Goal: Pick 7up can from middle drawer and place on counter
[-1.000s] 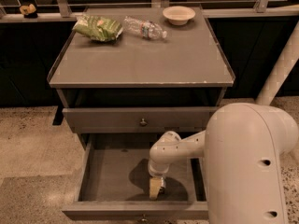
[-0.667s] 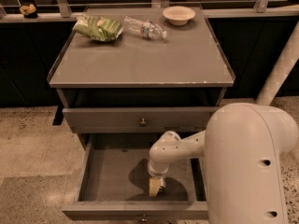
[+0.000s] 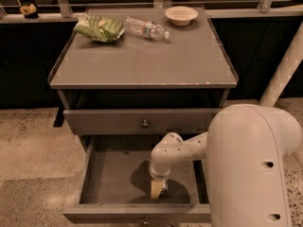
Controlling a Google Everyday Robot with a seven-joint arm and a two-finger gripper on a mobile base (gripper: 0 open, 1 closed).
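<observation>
zero movement, end effector (image 3: 158, 189) still down in middle drawer (image 3: 110, 175)

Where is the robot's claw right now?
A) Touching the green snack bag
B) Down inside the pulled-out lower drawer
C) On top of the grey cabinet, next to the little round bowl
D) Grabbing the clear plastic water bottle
B: the robot's two-finger gripper is down inside the open, wide shallow grey middle drawer, well below the flat grey counter.
</observation>
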